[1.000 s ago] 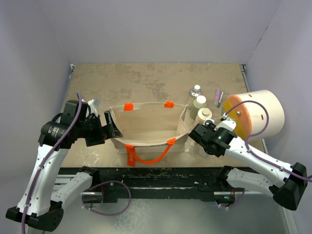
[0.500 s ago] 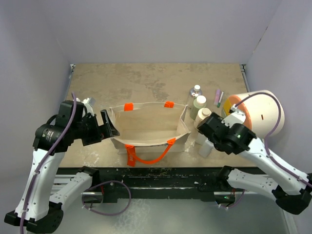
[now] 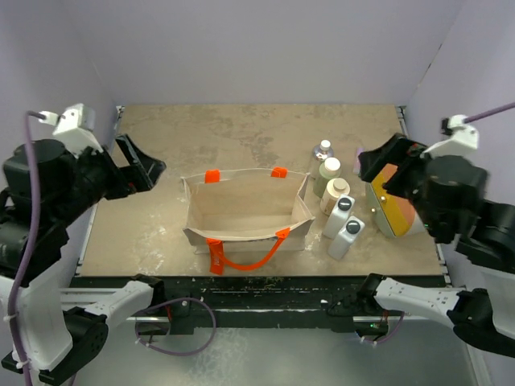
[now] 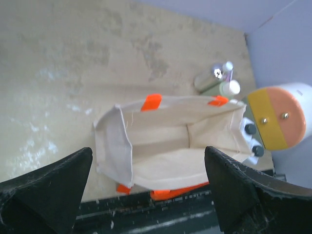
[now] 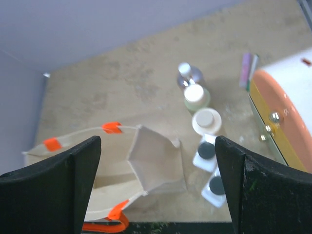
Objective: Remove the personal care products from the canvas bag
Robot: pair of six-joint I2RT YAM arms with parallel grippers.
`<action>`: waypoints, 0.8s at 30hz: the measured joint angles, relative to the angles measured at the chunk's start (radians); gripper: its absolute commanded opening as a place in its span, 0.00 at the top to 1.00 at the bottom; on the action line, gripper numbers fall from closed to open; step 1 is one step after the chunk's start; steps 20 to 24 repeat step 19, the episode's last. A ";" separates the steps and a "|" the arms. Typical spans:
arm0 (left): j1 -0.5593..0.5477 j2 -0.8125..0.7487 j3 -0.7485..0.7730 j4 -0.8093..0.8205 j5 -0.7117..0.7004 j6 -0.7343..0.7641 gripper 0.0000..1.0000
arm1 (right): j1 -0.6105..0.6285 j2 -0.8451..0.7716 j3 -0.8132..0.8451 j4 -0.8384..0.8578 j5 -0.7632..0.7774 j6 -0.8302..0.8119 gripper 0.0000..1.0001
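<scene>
five bottles (image 3: 336, 193) are out on the table (image 3: 225, 133), lined up between the right end of the canvas bag (image 3: 241, 197) and the table's right edge. farthest back in the line is the clear bottle (image 3: 323, 150) with its white cap. next toward the near edge come the two beige-green bottles (image 3: 329, 171) with cream caps, all three upright. nearest the near edge are the two white bottles (image 3: 340, 214) with dark grey caps, close together and just beside the bag's right end.

the bag itself stands mouth-up toward the near edge, about midway along it, with its pale inside showing. one orange handle (image 3: 241, 259) droops over the near side.

up top, the left gripper (image 4: 148, 151) hangs high over the left edge, jaws spread wide and grasping nothing, with the bag framed between its fingers. the right gripper (image 5: 158, 139) is high over the right edge, also released and spread wide with nothing in it.

by the right edge the big cream cylinder (image 4: 282, 119) lies on its side, orange-and-yellow face toward the bottles. a small purple tube (image 5: 247, 68) lies just beyond it, toward the far right corner.
</scene>
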 measured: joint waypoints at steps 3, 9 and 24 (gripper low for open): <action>0.000 0.040 0.155 0.002 -0.039 0.041 0.01 | 0.000 -0.003 0.119 0.062 -0.026 -0.108 0.00; 0.000 0.071 0.332 0.023 -0.092 0.098 0.01 | 0.000 0.016 0.322 0.114 -0.053 -0.206 0.00; 0.000 0.048 0.330 0.058 -0.126 0.135 0.01 | 0.000 0.064 0.372 0.120 -0.071 -0.248 0.00</action>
